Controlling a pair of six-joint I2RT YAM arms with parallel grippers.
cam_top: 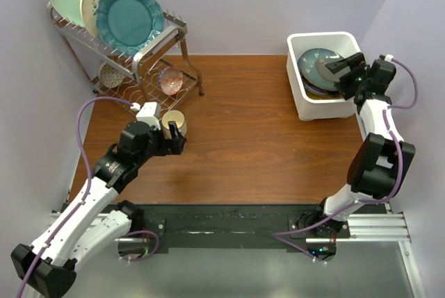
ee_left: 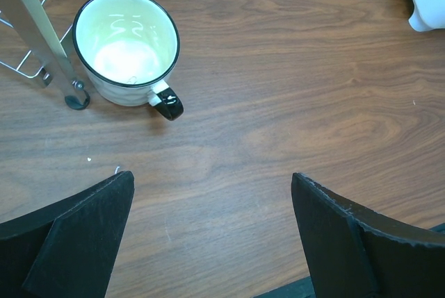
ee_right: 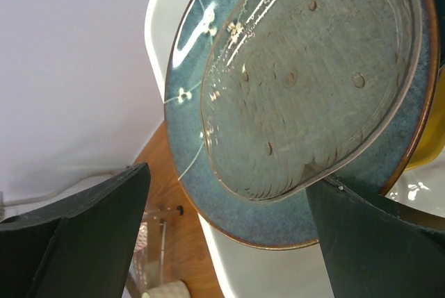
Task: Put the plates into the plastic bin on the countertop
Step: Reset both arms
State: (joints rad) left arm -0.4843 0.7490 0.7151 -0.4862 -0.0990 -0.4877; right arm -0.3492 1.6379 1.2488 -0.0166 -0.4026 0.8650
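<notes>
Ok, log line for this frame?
left pincer open by cup | right pincer open over bin | grey plate on teal plate

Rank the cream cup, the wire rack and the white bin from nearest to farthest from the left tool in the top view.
1. Cream cup, just beyond the left tool, by the rack's foot.
2. Wire rack, in the far-left corner.
3. White bin, across the countertop at the far right.

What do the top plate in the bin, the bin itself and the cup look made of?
Grey plate: probably see-through glass, glossy with dark speckles and streaked highlights. Plastic bin: smooth white moulded plastic, rounded thick rim. Cup: likely enamelled metal, shiny cream with thin black rim; could be ceramic.
</notes>
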